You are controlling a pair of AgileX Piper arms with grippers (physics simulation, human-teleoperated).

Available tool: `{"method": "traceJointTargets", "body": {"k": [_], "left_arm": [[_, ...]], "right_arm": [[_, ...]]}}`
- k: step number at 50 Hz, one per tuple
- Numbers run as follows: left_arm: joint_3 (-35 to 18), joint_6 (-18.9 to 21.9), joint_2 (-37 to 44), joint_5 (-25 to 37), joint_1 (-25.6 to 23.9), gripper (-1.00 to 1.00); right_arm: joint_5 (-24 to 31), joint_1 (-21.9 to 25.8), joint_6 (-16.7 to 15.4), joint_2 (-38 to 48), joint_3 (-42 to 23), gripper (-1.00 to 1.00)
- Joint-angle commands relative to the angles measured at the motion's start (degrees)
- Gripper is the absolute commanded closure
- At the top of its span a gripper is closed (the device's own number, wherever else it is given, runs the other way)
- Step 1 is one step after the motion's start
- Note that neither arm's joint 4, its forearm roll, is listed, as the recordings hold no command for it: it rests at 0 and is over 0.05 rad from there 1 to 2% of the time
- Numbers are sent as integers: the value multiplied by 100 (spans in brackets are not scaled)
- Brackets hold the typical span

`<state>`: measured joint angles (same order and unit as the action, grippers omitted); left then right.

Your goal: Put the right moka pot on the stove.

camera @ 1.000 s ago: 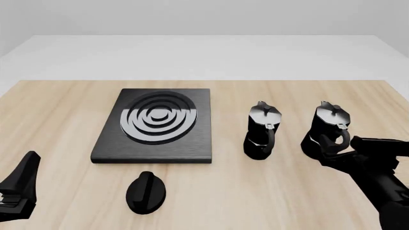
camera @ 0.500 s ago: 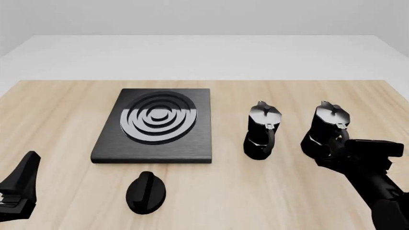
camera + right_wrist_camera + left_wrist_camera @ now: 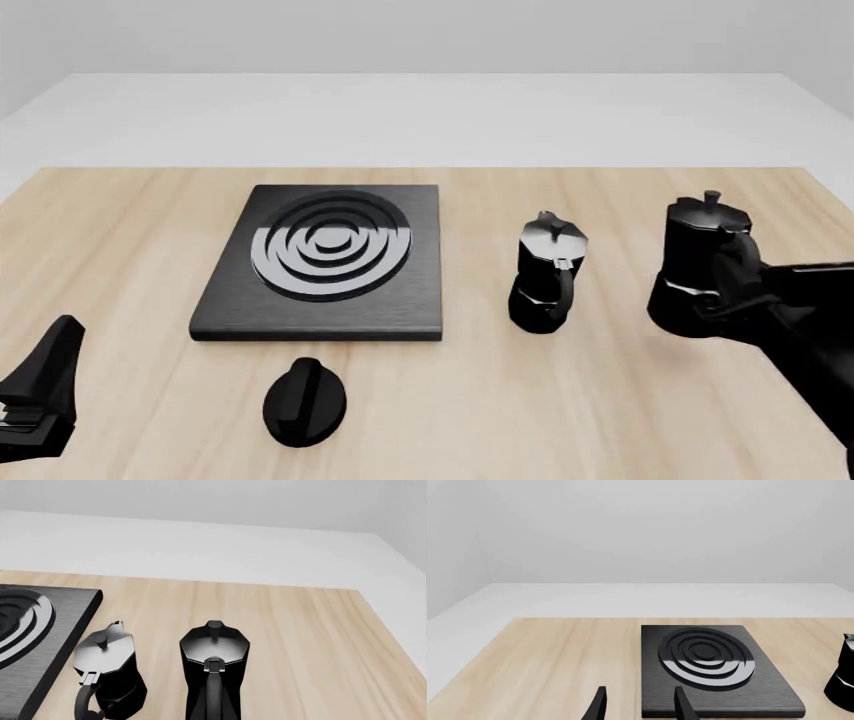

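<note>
The right moka pot (image 3: pixel 697 268) hangs above the table at the right, upright, with my right gripper (image 3: pixel 742 290) shut on its handle side. In the right wrist view the pot (image 3: pixel 213 665) fills the middle with its handle toward the camera; the fingers themselves do not show there. Its twin pot (image 3: pixel 545 275) (image 3: pixel 107 672) stands on the table just to its left. The stove (image 3: pixel 327 262) (image 3: pixel 710 667) (image 3: pixel 30 625) lies flat left of both pots. My left gripper (image 3: pixel 40 395) (image 3: pixel 639 707) rests open near the front left corner, holding nothing.
A small black oval knob (image 3: pixel 304 402) lies on the table in front of the stove. The wooden table (image 3: pixel 134 220) ends at a far edge behind the stove, and at a right edge close to the held pot.
The right gripper closed in on the right pot's handle and raised it off the table; the pot now sits higher and slightly further right. The left arm has not moved.
</note>
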<state>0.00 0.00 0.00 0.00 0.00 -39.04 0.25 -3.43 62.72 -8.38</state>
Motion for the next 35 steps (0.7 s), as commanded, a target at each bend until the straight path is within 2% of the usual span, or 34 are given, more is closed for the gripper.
{"method": "traceJointTargets", "body": {"k": [1, 11, 17, 24, 35], "left_arm": [[0, 0, 0, 0, 0, -100], [0, 0, 0, 0, 0, -100], [0, 0, 0, 0, 0, -100], [0, 0, 0, 0, 0, -100], [0, 0, 0, 0, 0, -100]], "right_arm": [[1279, 134, -124, -1493, -329, 100], [2098, 268, -179, -2165, -657, 100], [2398, 359, -224, -2380, -830, 100], [2915, 677, -341, -2621, -1252, 100], [3200, 1168, -351, -2675, -1779, 100]]}}
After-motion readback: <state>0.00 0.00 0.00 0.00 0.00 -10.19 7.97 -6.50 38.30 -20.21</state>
